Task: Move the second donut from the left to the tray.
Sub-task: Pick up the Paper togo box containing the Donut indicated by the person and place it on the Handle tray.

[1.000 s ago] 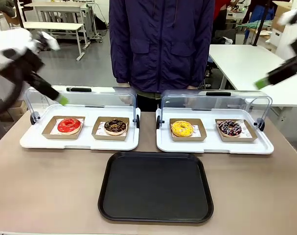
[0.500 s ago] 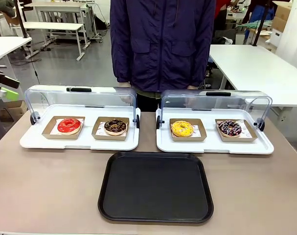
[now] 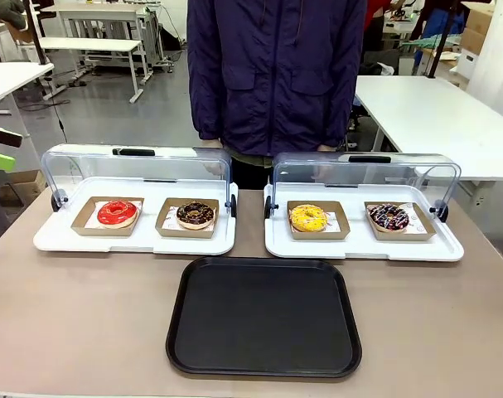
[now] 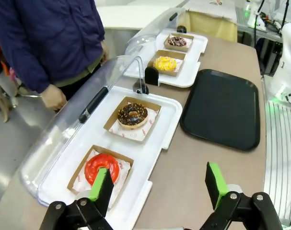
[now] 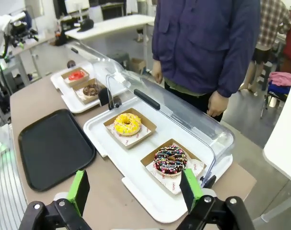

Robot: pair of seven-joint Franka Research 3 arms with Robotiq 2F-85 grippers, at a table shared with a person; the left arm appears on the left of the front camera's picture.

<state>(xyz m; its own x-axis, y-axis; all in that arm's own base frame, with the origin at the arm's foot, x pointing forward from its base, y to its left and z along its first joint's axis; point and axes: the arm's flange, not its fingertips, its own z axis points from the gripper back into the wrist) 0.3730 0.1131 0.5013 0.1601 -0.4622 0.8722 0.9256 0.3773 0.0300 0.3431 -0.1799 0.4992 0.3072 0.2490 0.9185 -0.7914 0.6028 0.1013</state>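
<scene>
The left gripper (image 4: 158, 178) hangs wide open and empty, as does the right gripper (image 5: 134, 184), both well clear of the bare black tray (image 3: 263, 319); the chocolate donut (image 3: 195, 214) sits untouched just beyond that tray's far left corner, so the whole move is yet to do.

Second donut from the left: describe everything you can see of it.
The donut is a ring with dark chocolate glaze and small light sprinkles, whole and lying flat. It sits on printed paper in a square brown cardboard tray, on the right half of the left white tray, whose clear lid is raised behind it. A red donut lies beside it.
</scene>
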